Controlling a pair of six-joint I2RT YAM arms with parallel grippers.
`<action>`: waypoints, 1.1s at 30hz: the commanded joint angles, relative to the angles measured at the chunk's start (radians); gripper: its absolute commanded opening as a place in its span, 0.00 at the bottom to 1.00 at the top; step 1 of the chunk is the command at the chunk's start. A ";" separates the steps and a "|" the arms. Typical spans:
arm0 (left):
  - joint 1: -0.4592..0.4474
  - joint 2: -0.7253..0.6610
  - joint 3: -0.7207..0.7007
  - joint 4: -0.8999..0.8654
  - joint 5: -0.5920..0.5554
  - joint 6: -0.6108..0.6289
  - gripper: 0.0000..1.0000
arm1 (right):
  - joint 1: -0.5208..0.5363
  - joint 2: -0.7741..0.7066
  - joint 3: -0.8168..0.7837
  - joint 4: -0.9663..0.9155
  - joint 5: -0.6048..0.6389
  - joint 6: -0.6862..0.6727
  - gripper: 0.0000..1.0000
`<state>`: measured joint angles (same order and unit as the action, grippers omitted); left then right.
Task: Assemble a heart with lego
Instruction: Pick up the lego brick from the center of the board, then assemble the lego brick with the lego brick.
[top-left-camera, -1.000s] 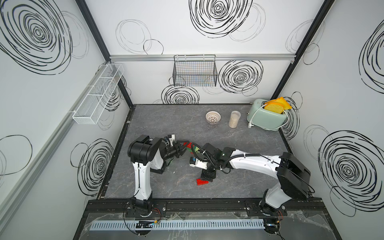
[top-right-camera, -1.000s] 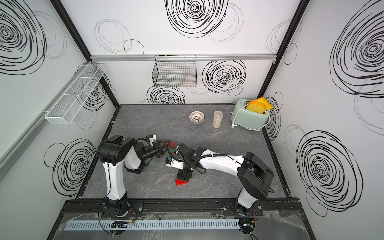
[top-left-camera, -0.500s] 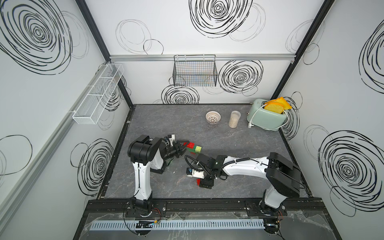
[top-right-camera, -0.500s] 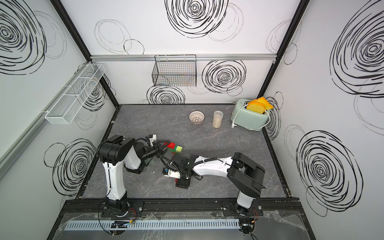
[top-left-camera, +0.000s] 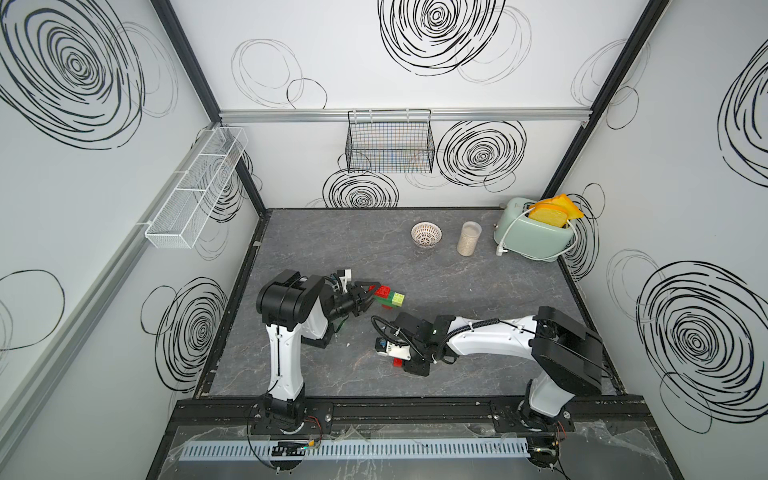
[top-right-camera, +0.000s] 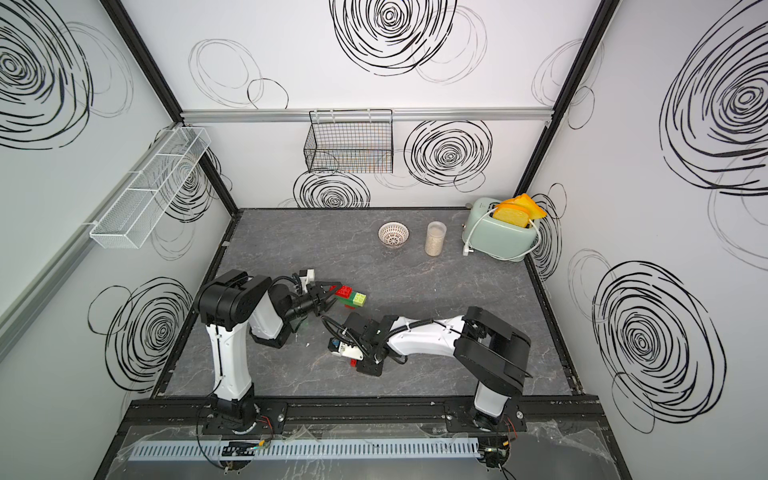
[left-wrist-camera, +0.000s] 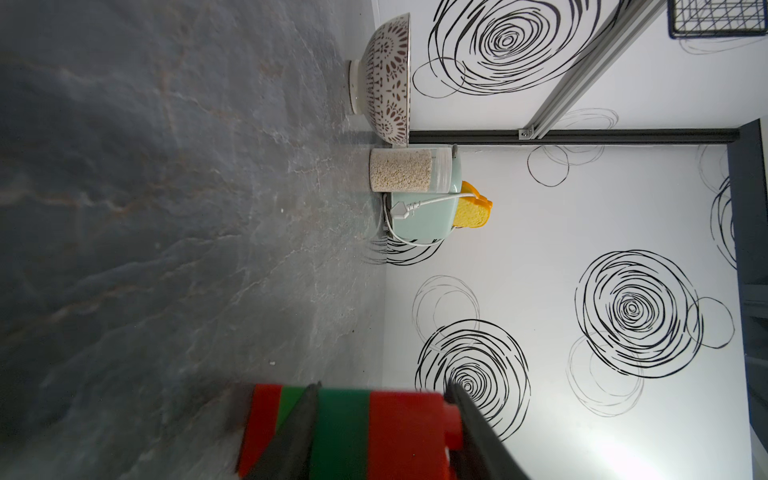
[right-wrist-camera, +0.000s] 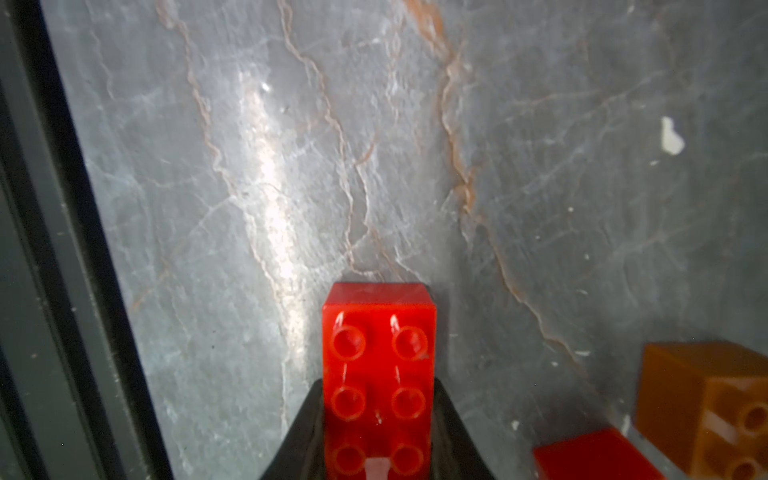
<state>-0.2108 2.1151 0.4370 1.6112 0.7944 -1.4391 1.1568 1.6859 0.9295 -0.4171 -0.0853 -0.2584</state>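
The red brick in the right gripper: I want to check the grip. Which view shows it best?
The right wrist view: the red brick is close up, studs clear, clamped by the right gripper. In both top views only a red sliver peeks from under that gripper. The left wrist view misses it.

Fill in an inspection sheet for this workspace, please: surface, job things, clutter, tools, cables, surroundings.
Surface: grey marbled tabletop, few white specks.
Job's things: part-built heart, red, green, lime bricks; long red brick; orange-brown brick and second red brick lying nearby.
Clutter: patterned bowl, grain jar, mint toaster holding toast.
Grippers: left tool shut on the heart; right tool shut on the long red brick.
Cables: white toaster cord, unplugged; black cable looping at the right wrist.
Surroundings: black wire basket, white mesh shelf, swirl-printed walls.
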 joint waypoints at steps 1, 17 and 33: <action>-0.020 0.051 -0.021 0.204 0.026 0.020 0.26 | -0.028 -0.056 -0.006 -0.021 -0.036 -0.005 0.20; -0.076 0.043 0.006 0.204 0.076 0.053 0.25 | -0.367 -0.005 0.279 -0.166 -0.103 -0.022 0.22; -0.085 0.045 0.025 0.204 0.104 0.083 0.25 | -0.393 0.114 0.402 -0.276 -0.113 -0.036 0.23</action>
<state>-0.2844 2.1277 0.4660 1.6100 0.8730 -1.3811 0.7677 1.7718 1.3022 -0.6384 -0.1715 -0.2806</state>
